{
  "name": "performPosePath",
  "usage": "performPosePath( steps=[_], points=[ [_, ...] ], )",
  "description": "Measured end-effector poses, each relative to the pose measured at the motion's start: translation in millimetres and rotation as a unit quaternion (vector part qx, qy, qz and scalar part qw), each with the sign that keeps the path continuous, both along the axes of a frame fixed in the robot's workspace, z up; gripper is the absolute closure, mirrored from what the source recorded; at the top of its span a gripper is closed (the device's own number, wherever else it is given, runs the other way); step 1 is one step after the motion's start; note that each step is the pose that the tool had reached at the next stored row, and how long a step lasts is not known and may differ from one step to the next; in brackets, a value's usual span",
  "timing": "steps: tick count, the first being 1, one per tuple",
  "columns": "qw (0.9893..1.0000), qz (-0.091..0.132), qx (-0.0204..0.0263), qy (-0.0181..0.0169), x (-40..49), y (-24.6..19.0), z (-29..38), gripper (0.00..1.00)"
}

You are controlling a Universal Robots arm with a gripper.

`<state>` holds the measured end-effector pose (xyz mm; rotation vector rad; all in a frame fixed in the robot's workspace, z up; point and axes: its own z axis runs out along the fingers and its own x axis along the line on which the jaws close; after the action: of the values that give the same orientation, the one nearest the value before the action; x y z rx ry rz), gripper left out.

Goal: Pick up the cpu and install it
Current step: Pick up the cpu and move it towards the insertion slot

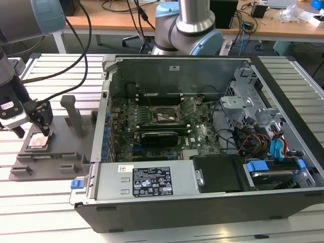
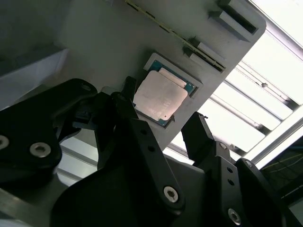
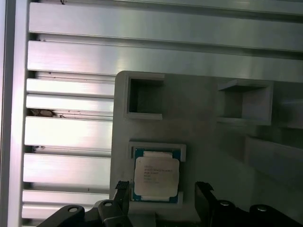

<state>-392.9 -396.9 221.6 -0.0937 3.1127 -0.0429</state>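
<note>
On the grey fixture plate (image 1: 58,149), near its end at the exterior view's left, the cpu (image 1: 38,141) lies flat in its shallow recess, metal top up, not yet lifted. The gripper (image 3: 162,186) hangs low over it with the claw spread. In the first wrist view one black finger stands on each side of the chip, with a sliver of plate showing between finger and rim (so no grip is made, as far as I can judge). The socket (image 1: 164,115) on the motherboard inside the open computer case (image 1: 202,215) looks empty, well apart from the plate across the slatted table (image 1: 45,212). By my reading the pick is only at the approach, and the whole install remains.
</note>
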Motion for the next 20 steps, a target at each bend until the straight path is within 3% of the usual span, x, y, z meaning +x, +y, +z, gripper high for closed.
performPosePath(
  steps=[20],
  points=[
    [1.0000,0.003,0.0000,0.0000,0.0,0.0,-7.2,0.34]
  ],
)
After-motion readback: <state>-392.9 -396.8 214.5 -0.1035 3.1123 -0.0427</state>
